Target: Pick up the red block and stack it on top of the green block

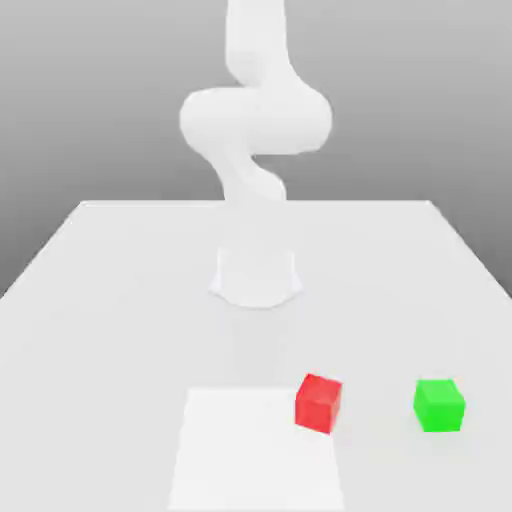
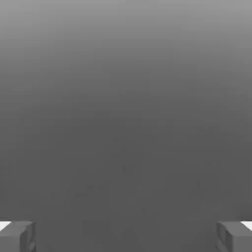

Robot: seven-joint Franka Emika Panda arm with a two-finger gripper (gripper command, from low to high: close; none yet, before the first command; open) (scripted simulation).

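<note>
The matte bright red cube (image 1: 318, 404) is seated on the pale tabletop (image 1: 120, 340), at the right edge of the flat white square patch (image 1: 255, 450) in the exterior view. The plain bright green cube (image 1: 438, 406) is set apart from it, farther toward the exterior view's right; the cubes are not in contact. The red cube is turned slightly askew relative to the green one.

The white jointed robot arm (image 1: 256, 120) is mounted behind both cubes as seen in the exterior view. In the hand view, the two-finger gripper (image 2: 126, 237) is shown with its fingers spread wide and nothing held between them. No cube can be made out ahead of the hand; its exact aim is hard to establish from the grey background.

The step in hand is judged to be the approach to the red cube. The gripper should be brought forward and down from the base side, then aligned with two opposite faces of the cube before closure.
</note>
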